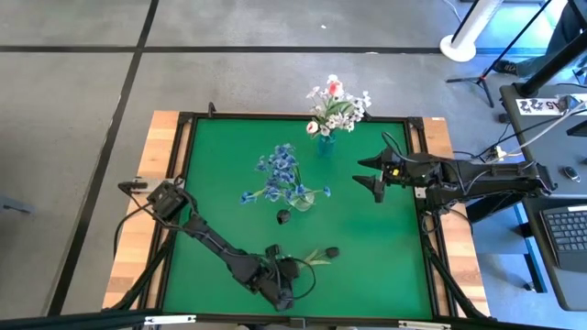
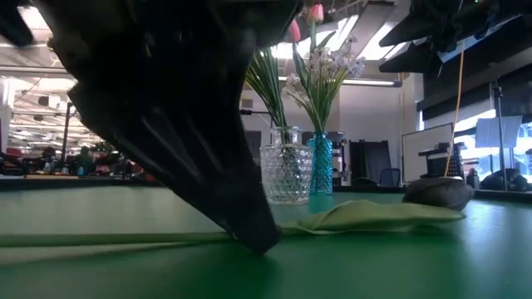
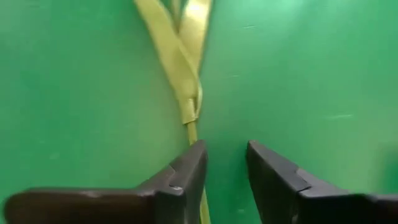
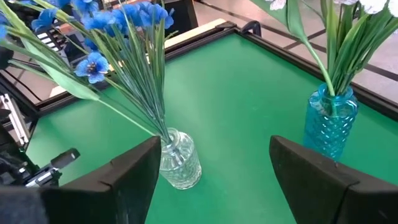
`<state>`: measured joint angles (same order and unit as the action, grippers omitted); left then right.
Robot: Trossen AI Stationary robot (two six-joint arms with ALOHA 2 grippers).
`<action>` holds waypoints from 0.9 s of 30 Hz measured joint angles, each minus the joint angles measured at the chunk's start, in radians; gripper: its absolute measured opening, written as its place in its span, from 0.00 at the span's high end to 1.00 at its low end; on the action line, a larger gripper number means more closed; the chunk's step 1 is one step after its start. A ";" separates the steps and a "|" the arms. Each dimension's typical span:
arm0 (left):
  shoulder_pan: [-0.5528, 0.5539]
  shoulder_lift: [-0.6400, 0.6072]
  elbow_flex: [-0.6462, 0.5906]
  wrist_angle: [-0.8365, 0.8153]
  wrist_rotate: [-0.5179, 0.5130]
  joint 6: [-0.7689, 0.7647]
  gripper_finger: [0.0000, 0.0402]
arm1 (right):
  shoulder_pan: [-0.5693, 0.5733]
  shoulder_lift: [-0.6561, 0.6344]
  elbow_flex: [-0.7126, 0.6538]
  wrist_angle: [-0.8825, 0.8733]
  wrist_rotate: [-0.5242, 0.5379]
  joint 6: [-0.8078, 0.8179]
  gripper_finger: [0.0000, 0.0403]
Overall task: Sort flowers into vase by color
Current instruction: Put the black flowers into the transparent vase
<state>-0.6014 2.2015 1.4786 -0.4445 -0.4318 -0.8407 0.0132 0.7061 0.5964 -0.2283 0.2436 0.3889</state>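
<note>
Jaws: left gripper point(image 3: 225, 167) narrowly parted, low on the green table point(image 1: 229, 165), the stalk point(image 3: 193, 134) of a lying near-black tulip point(image 1: 331, 251) beside one finger, not gripped; right gripper point(image 4: 211, 177) wide, holding nothing, raised near the vases. Vases, two: clear vase point(image 4: 179, 158) with blue sprays point(image 1: 280, 170); blue vase point(image 4: 329, 124) with white sprays point(image 1: 344, 110) and one pink tulip point(image 1: 335, 88) (possibly more). Loose near-black tulips, one: second one point(image 1: 283, 216) in the clear vase.
</note>
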 joint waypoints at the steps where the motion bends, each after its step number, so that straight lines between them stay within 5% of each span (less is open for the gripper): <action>1: -0.002 0.001 0.009 -0.026 -0.013 -0.009 0.74 | 0.000 0.000 0.000 0.000 0.000 0.000 0.26; 7: -0.006 0.005 0.053 -0.140 -0.028 -0.026 0.98 | 0.000 0.000 0.000 0.000 0.000 0.000 0.26; 12: -0.031 0.008 0.151 -0.342 -0.080 -0.032 1.00 | 0.000 0.000 0.000 0.013 -0.004 0.022 0.26; 18: -0.104 -0.083 0.268 -0.559 -0.276 -0.082 1.00 | 0.001 -0.001 0.000 0.159 -0.156 0.017 0.26; 27: -0.142 -0.131 0.258 -0.548 -0.282 -0.093 1.00 | 0.001 -0.001 0.000 0.215 -0.192 -0.011 0.26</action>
<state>-0.7431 2.0702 1.7362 -0.9927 -0.7139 -0.9335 0.0137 0.7048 0.5964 -0.0135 0.0515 0.3775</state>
